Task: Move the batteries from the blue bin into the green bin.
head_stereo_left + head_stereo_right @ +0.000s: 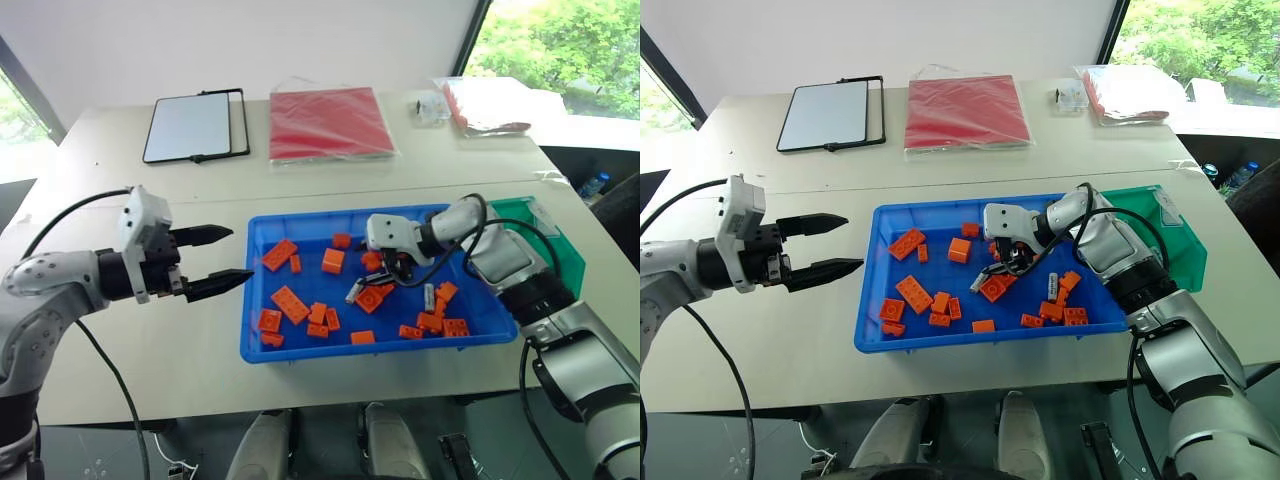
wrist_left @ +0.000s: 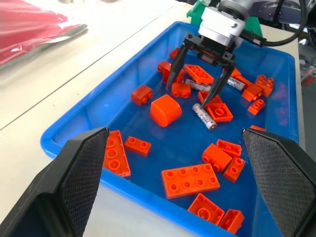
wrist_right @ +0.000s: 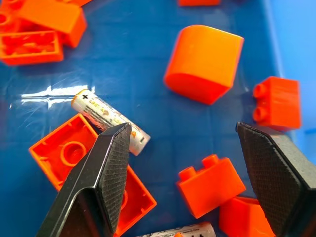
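Beige table (image 1: 150, 330): right gripper (image 2: 200, 85), fingers spread, hangs inside the blue bin (image 1: 258, 345) over a battery (image 2: 204, 116). Left gripper (image 1: 218, 261) waits open beside it.

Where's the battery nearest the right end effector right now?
The battery lies in the blue bin, right of centre, beside an orange brick, under the open right end effector.

Beige table (image 1: 330, 190), leafy window (image 1: 560, 40)

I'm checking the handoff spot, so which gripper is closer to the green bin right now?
Right. The right gripper is open over the bricks and batteries in the blue bin, beside the green bin. The left gripper is open, off the blue bin's left end.
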Robot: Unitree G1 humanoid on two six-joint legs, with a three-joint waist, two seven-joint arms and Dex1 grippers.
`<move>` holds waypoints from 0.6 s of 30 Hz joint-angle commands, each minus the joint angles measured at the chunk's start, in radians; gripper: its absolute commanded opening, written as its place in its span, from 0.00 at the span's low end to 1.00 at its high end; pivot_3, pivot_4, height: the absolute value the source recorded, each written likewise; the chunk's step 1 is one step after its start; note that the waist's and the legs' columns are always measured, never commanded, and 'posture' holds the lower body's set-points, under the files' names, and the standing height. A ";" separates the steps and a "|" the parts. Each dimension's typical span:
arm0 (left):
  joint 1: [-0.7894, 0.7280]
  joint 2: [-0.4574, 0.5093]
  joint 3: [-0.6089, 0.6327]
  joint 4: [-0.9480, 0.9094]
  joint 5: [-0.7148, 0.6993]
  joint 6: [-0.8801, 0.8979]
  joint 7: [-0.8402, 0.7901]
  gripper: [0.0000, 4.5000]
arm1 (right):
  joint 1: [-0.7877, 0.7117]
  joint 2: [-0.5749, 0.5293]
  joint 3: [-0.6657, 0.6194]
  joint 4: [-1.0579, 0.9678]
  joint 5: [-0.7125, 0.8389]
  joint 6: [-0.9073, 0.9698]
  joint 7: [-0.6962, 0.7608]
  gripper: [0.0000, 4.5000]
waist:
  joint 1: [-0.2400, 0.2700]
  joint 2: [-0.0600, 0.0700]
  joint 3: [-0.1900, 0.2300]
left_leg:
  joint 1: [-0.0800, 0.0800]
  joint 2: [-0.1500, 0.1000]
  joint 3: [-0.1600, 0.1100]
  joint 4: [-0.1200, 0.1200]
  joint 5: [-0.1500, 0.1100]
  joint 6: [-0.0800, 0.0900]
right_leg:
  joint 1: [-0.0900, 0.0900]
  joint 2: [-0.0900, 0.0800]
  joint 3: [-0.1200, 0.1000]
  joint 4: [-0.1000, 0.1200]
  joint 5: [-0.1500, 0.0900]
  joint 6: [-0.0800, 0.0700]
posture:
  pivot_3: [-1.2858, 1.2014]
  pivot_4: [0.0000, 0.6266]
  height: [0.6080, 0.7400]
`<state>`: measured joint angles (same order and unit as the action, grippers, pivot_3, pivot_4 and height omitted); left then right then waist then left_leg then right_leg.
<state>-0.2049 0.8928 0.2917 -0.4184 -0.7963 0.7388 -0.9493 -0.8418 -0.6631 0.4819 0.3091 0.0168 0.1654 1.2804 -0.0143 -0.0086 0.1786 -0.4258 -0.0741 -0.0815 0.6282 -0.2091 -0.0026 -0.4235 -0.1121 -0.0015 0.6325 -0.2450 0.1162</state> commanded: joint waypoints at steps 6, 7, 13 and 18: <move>-0.028 0.017 0.029 -0.002 -0.009 -0.011 0.003 1.00 | -0.018 -0.006 -0.076 -0.029 0.012 -0.003 0.060 0.77 | 0.001 0.000 0.000 | 0.000 0.000 0.000 0.000 0.000 0.000 | 0.000 0.000 0.000 0.000 0.000 0.000 | 0.52 0.24 0.93; -0.035 0.016 0.024 0.004 -0.007 -0.014 0.003 1.00 | -0.012 -0.008 -0.073 -0.028 0.005 -0.013 0.066 0.77 | 0.000 0.000 0.000 | 0.000 0.000 0.000 0.000 0.000 0.000 | 0.000 0.000 0.000 0.000 0.000 0.000 | 0.52 0.24 0.93; -0.068 0.008 0.002 0.022 -0.001 -0.019 -0.001 1.00 | 0.008 -0.001 -0.047 -0.014 -0.045 -0.092 0.082 0.77 | 0.000 0.000 0.000 | 0.000 0.000 0.000 0.000 0.000 0.000 | 0.000 0.000 0.000 0.000 0.000 0.000 | 0.52 0.24 0.93; -0.079 0.002 -0.004 0.027 0.004 -0.025 0.000 1.00 | -0.011 0.036 -0.049 0.030 -0.083 -0.125 0.052 0.77 | -0.002 0.000 0.000 | 0.000 0.000 0.000 0.000 0.000 -0.001 | -0.001 0.000 0.000 0.001 0.001 0.001 | 0.52 0.24 0.93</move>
<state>-0.2715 0.8931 0.2829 -0.3865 -0.7944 0.7307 -0.9506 -0.8259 -0.6334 0.4452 0.3369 -0.0572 0.0578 1.3432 -0.0164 -0.0086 0.1786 -0.4258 -0.0738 -0.0814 0.6279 -0.2089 -0.0031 -0.4242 -0.1117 -0.0014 0.6331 -0.2443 0.1174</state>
